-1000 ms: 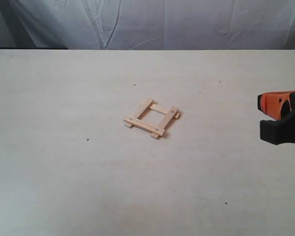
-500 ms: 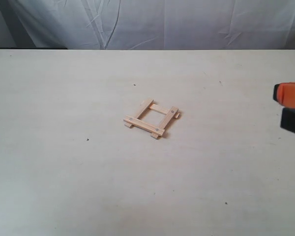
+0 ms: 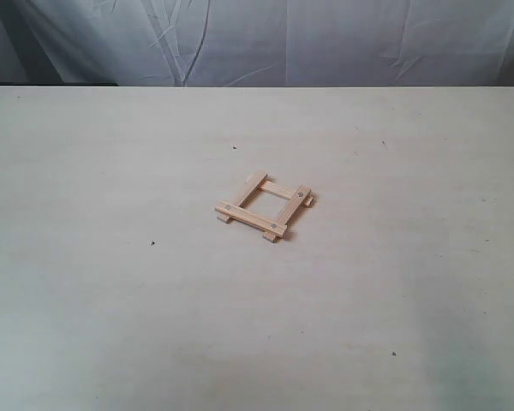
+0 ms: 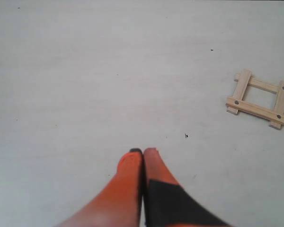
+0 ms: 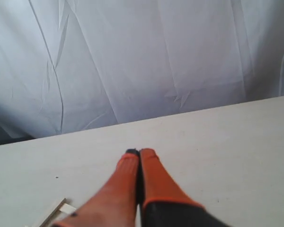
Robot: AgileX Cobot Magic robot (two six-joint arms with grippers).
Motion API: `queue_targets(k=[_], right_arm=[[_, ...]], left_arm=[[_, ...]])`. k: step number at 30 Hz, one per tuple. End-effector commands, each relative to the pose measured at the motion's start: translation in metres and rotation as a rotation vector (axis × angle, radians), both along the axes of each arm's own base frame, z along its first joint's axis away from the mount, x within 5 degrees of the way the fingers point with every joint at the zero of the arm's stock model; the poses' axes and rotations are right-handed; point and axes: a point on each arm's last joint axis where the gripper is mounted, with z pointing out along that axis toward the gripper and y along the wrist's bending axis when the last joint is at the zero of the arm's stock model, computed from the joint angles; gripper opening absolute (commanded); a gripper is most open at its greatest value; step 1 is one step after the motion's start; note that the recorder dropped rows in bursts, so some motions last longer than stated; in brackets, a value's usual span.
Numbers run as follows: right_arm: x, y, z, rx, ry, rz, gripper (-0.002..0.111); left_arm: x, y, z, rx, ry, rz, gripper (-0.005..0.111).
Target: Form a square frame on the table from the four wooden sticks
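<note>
Pale wood: four flat sticks (image 3: 250, 218) laid as a small open square frame (image 3: 278, 189) near the middle of the smooth beige table (image 3: 111, 300), ends overlapping and jutting, small dark holes at the corners. Left gripper (image 4: 143, 151) orange-tipped, pressed closed, empty, well apart from the frame. Right gripper (image 5: 139, 152) likewise closed and empty, facing creased white cloth (image 5: 132, 56).

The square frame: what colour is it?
The square frame is pale wood with dark holes near corners; left wrist view shows it best.

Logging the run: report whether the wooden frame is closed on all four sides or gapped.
Closed: in the square frame, the four sticks overlap at every corner, flat on the table.
</note>
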Motion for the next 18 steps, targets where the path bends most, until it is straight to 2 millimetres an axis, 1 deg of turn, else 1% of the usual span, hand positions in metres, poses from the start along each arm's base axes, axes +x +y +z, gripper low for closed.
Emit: queue_targets(k=[1, 3, 8, 12, 15, 16, 17, 18], right_arm=[[-0.007, -0.002, 0.002, 0.006, -0.042, -0.012, 0.000], [-0.010, -0.002, 0.001, -0.038, -0.053, -0.009, 0.000], [-0.017, -0.002, -0.014, -0.210, -0.066, 0.024, 0.000], [-0.021, -0.003, -0.035, -0.221, -0.084, 0.024, 0.000], [-0.025, -0.003, -0.054, -0.220, -0.099, 0.022, 0.000], [-0.029, -0.003, -0.069, -0.220, -0.105, 0.021, 0.000], [-0.031, -0.004, -0.077, -0.220, -0.105, 0.021, 0.000], [-0.033, -0.004, -0.095, -0.220, -0.099, 0.022, 0.000]], left_arm=[[-0.001, 0.000, 0.000, 0.008, -0.006, -0.006, 0.000], [-0.001, 0.000, 0.000, 0.008, -0.006, -0.006, 0.000], [-0.001, 0.000, 0.000, 0.008, -0.006, -0.006, 0.000], [-0.001, 0.000, 0.000, 0.008, -0.006, -0.006, 0.000], [-0.001, 0.000, 0.000, 0.008, -0.006, -0.006, 0.000], [-0.001, 0.000, 0.000, 0.008, -0.006, -0.006, 0.000], [-0.001, 0.000, 0.000, 0.008, -0.006, -0.006, 0.000], [-0.001, 0.000, 0.000, 0.008, -0.006, -0.006, 0.000]])
